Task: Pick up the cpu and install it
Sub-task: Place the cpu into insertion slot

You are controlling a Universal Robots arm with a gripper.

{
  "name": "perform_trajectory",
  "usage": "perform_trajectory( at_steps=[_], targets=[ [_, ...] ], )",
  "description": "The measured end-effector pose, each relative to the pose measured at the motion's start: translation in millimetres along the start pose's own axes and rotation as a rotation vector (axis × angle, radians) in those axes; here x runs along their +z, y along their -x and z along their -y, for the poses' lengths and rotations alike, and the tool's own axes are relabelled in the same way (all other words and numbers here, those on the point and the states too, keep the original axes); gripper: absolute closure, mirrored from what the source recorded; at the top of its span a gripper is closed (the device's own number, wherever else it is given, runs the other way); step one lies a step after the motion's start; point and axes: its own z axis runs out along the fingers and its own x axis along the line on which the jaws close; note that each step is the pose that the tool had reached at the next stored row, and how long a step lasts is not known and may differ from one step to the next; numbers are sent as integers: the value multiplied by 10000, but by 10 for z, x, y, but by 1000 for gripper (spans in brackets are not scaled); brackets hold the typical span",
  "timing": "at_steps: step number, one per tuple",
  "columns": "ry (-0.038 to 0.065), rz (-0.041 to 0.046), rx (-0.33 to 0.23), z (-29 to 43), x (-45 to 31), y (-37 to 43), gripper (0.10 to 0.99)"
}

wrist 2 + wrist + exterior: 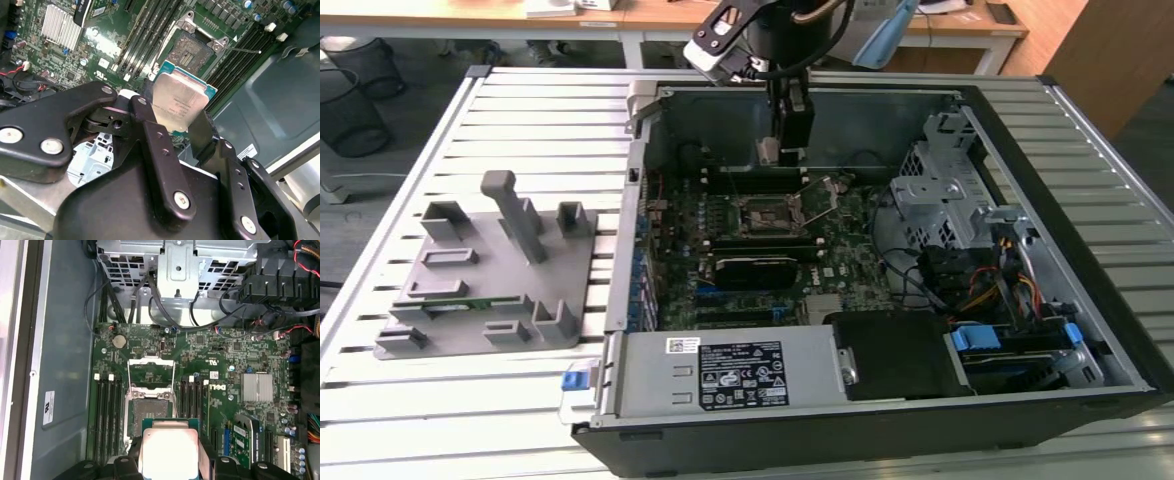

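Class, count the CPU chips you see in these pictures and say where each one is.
1. The cpu is held in the gripper over the motherboard, near the open socket. Others could be hidden inside the case.

Dull metal, matt black and glossy green surfaces.
The cpu [180, 100] has a dull silvery metal top; the gripper [172, 114] has matt black fingers [155, 145]; the motherboard [220, 365] is glossy green; the table [520, 110] is ribbed pale metal.
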Motion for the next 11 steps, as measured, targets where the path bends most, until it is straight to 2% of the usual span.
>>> perform_trajectory(
  at_steps=[6,11],
  targets=[
    [6,-41,-519,0,45,-9,561],
    [7,-43,-528,-9,97,-51,561]
  ],
)
